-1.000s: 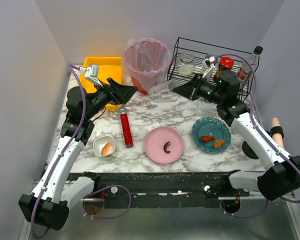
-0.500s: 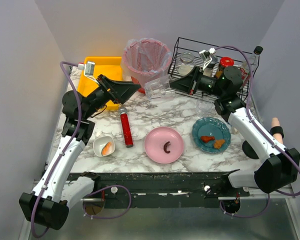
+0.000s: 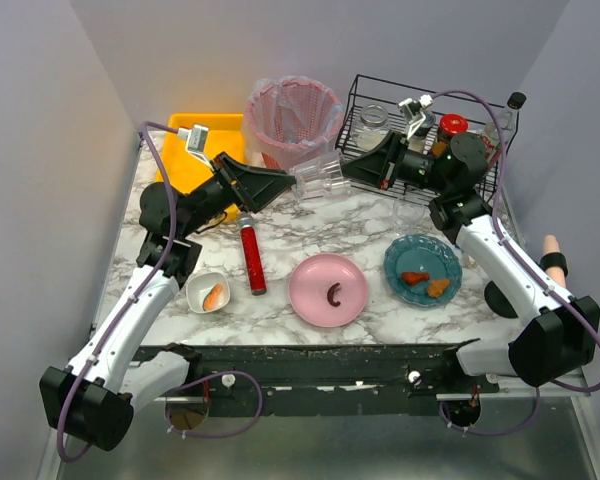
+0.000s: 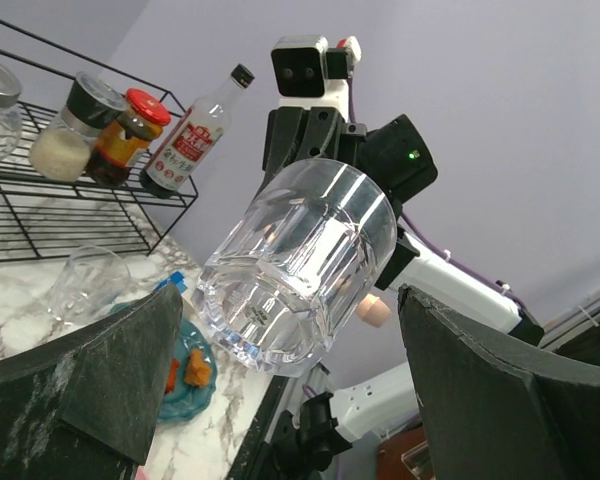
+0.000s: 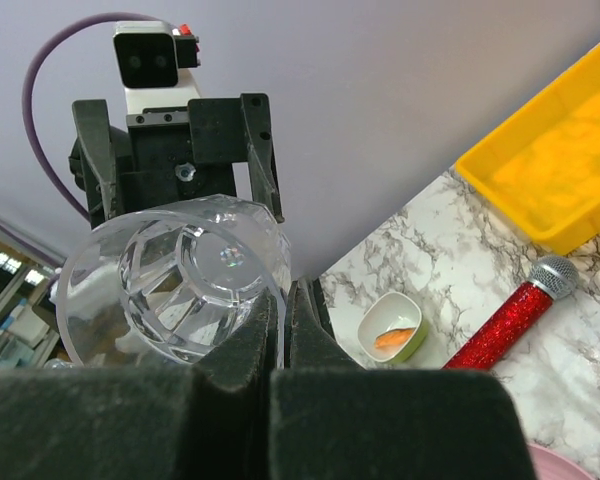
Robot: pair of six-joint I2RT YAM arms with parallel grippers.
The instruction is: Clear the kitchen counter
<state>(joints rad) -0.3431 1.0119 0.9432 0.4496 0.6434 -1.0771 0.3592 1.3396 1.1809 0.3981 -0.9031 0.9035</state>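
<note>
Above kitchen counter [image 3: 310, 225], near bin [image 3: 293, 118]: glass [image 3: 322, 178] midair, pinched at rim by right gripper [image 3: 352, 174]; left gripper [image 3: 285, 183] spread wide facing it. Handover underway. Left on counter: microphone [image 3: 252, 257], bowl [image 3: 209, 292], pink plate [image 3: 327, 289], blue plate [image 3: 422, 268].

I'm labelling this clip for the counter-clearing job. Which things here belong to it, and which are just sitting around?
Job: counter; glass pinched in the right gripper; left gripper, open, facing it; microphone; bowl; pink plate; teal plate; second glass.
Just there: bin; yellow tray; red-lid jar; sauce bottle.
</note>
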